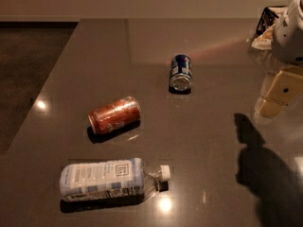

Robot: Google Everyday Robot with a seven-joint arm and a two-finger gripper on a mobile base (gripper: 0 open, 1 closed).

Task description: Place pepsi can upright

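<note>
The pepsi can (181,72), dark blue with light markings, lies on its side near the middle of the dark grey table (208,141). Its silver end faces the camera. My gripper (278,94), pale yellow below a white wrist, hangs over the table at the right edge of the view. It is well to the right of the can and a little nearer the camera. It does not touch the can, and nothing shows in it.
An orange-red can (115,114) lies on its side at front left of the pepsi can. A clear white-labelled bottle (109,178) lies nearer the front, cap pointing right. A dark-framed object (266,28) sits at the back right. The table's left edge (42,84) borders dark floor.
</note>
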